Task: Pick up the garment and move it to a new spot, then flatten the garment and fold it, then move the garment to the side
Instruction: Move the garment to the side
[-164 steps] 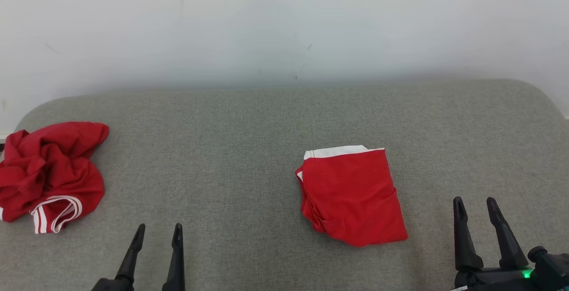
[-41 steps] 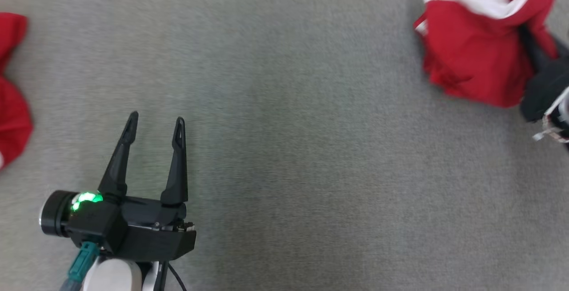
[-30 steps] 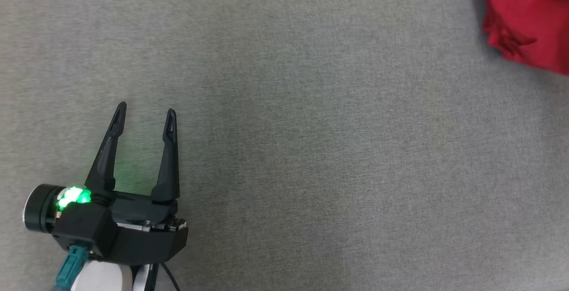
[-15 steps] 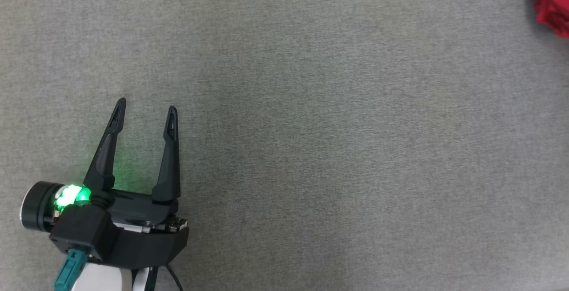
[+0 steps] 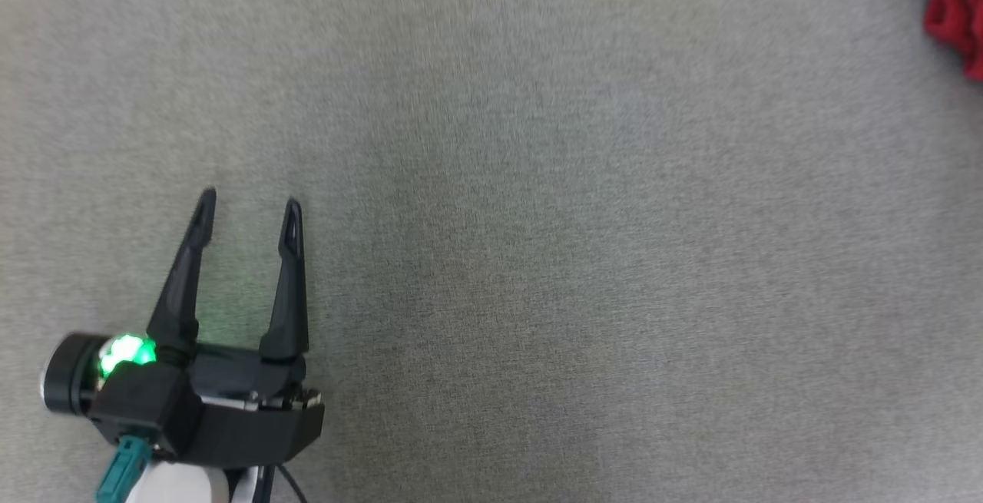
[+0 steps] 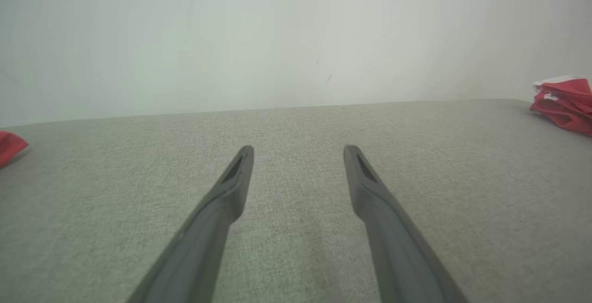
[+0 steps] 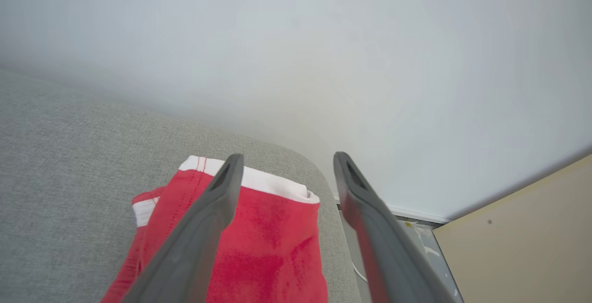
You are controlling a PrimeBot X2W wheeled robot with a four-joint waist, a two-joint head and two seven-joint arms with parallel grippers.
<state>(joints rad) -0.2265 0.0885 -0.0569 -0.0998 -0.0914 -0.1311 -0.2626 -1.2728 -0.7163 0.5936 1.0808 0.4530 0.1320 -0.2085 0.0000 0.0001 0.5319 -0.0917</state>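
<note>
In the lower middle of the right wrist view, the folded red garment (image 7: pixel 259 243), white band toward the top of the frame, flat beside the rounded corner of the grey tabletop (image 7: pixel 55 164); in the head view, cut off at the upper right edge. Probably set there on purpose, to count as moved to the side and leave the bare middle free. Just above it, the right gripper (image 7: pixel 287 156), fingers spread wide with nothing held between the tips, one finger crossing in front of the cloth without pinching it: judged a letting-go posture, the last step looking done or nearly so. At the lower left of the head view, the left gripper (image 5: pixel 249 202), fingers likewise apart and empty, low over bare grey surface, likely parked clear as unneeded for a one-armed placement. At the left edge of the left wrist view, a corner of another red cloth (image 6: pixel 10 146), well apart from the folded one; possibly the next piece. Garment close to the tabletop's edge, grey floor (image 7: pixel 522 229) beyond, hence some danger of dragging it off by a snag during withdrawal.
</note>
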